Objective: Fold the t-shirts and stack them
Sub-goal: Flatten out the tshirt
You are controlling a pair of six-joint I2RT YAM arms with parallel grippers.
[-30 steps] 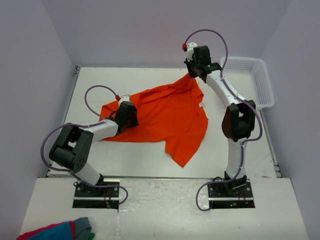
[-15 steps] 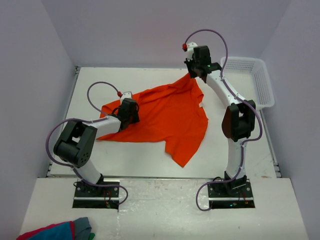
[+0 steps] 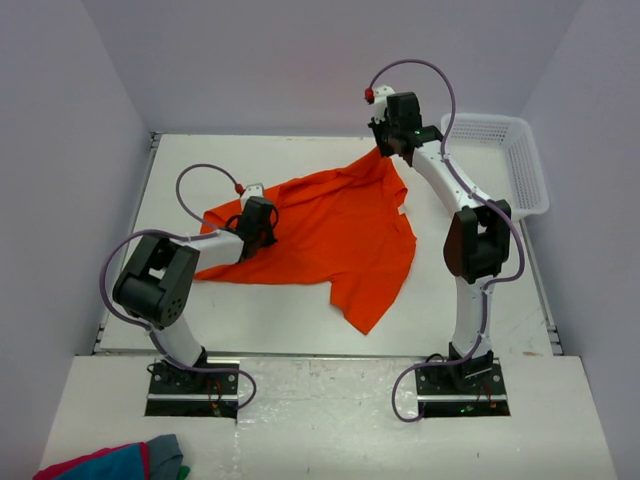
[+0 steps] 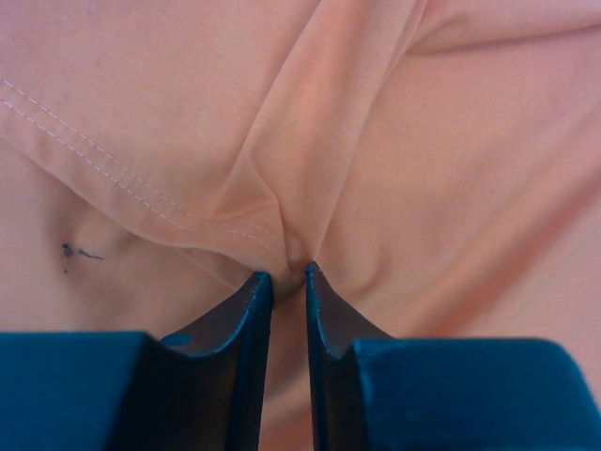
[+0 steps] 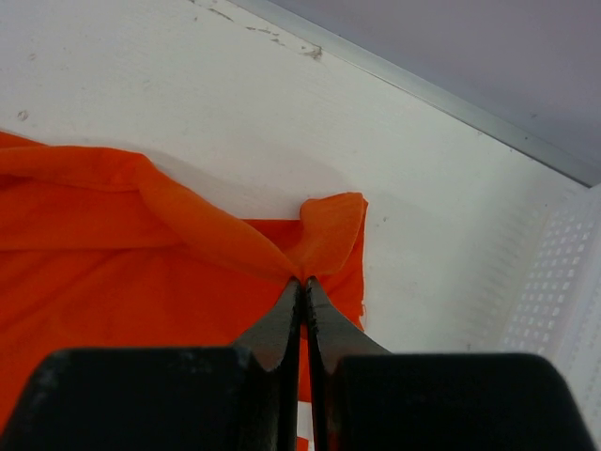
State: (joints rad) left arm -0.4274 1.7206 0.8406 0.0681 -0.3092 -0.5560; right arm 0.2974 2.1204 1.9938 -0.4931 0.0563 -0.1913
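Orange t-shirt (image 3: 330, 235) lies mostly spread on the table (image 3: 250, 300), stretched between the two claws. In the top view the right claw (image 3: 385, 152) draws the far corner up into a peak. The left claw (image 3: 262, 218) sits low on the opposite edge. Taking two opposed edges probably serves to pull the cloth flat before any fold. A white basket (image 3: 525, 165) stands to the right of the right claw, apart from the cloth. A red, blue and grey bundle (image 3: 120, 462) lies well behind the left arm's base, cut off by the frame. From above, the wrist bodies cover both pairs of fingers, so only the right grip can be read there, from the raised cloth.

In the left wrist view the left claw (image 4: 287, 274) is nearly closed, and a ridge of t-shirt (image 4: 423, 141) is gathered between its tips. A stitched hem (image 4: 94, 160) runs to the claw's left. Cloth fills the frame, so which part of the garment this is cannot be told. A small dark mark (image 4: 75, 251) stays unclear.

In the right wrist view the right claw (image 5: 302, 280) is clamped on a folded corner of the t-shirt (image 5: 94, 244), which trails to its left. Bare table (image 5: 141, 85) lies ahead of the tips. The basket (image 5: 563, 272) wall at the right is cut off.
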